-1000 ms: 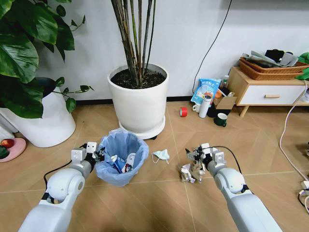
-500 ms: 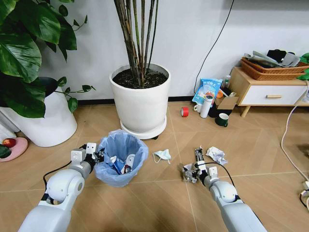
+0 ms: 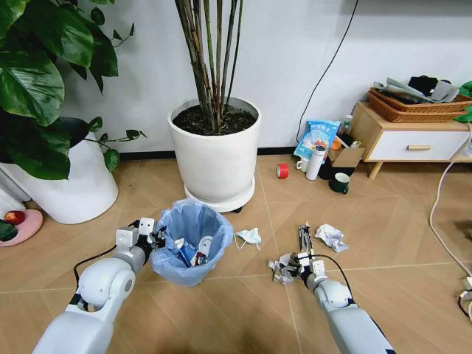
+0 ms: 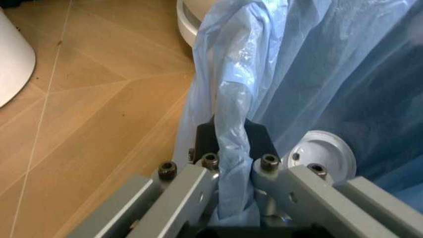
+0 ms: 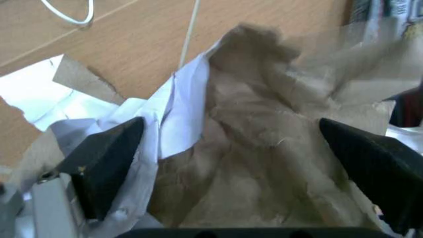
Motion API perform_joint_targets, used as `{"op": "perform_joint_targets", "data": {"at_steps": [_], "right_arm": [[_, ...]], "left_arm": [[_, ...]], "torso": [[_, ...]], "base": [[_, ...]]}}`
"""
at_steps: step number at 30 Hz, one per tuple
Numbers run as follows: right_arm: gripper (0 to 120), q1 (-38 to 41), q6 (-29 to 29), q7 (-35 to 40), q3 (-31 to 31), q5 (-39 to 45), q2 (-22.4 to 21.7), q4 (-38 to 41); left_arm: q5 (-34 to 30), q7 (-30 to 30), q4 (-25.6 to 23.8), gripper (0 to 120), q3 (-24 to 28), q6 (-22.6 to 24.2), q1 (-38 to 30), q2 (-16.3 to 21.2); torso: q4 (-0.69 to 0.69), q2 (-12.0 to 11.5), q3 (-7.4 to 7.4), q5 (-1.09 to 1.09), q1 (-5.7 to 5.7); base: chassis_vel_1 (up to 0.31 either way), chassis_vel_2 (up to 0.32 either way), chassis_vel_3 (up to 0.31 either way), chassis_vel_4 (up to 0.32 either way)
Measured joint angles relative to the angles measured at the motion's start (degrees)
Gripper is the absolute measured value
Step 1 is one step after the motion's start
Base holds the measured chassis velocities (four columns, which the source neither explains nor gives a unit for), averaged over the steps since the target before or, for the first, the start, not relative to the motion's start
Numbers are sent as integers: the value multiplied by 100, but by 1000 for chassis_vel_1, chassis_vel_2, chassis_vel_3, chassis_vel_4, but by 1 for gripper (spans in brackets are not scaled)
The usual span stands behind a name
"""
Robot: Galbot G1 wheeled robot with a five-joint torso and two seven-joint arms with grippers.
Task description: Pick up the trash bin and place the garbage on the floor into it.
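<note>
Blue bag plastic is pinched between the left gripper's (image 4: 233,163) closed fingers at the trash bin's (image 3: 190,245) rim. Right of it, the right gripper (image 5: 231,144) spreads open fingers around crumpled brown paper (image 3: 282,270) on the floor. Closing, then lifting toward the bin, seems next; a face mask (image 3: 247,237) lies between.
</note>
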Motion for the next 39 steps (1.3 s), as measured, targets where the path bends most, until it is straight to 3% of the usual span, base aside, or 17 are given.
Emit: {"op": "perform_joint_targets", "data": {"at_steps": [5,8,12,15,17,26,39], "right_arm": [[79,-16,38,-6,15,-4,13,-9],[63,-41,47,-6,40,-5,18,12],[54,-52,47,0,56,-9,24,36],[37,-63,43,10,78,-20,40,83],[36,-69,38,12,87,-20,46,104],[0,-232,-63,20,227,2,39,702],[0,-404,-101,22,389,235,-93,1961]], "left_arm": [[-1,-4,-4,0,17,0,7,36],[-1,-6,-16,0,22,0,4,51],[-1,-11,-22,0,24,0,3,56],[-1,-17,-32,0,25,0,10,59],[-1,-17,-34,0,25,-1,14,60],[-12,-6,-76,0,-30,0,77,107],[-29,1,-52,0,-21,0,104,147]], "torso": [[0,0,0,1,0],[0,0,0,0,0],[0,0,0,0,0],[-1,0,0,1,0],[-1,0,0,1,0],[0,0,0,1,0],[0,0,0,2,0]], "base": [[0,0,0,0],[0,0,0,0],[0,0,0,0],[0,0,0,0],[0,0,0,0],[0,0,0,0],[0,0,0,0]]}}
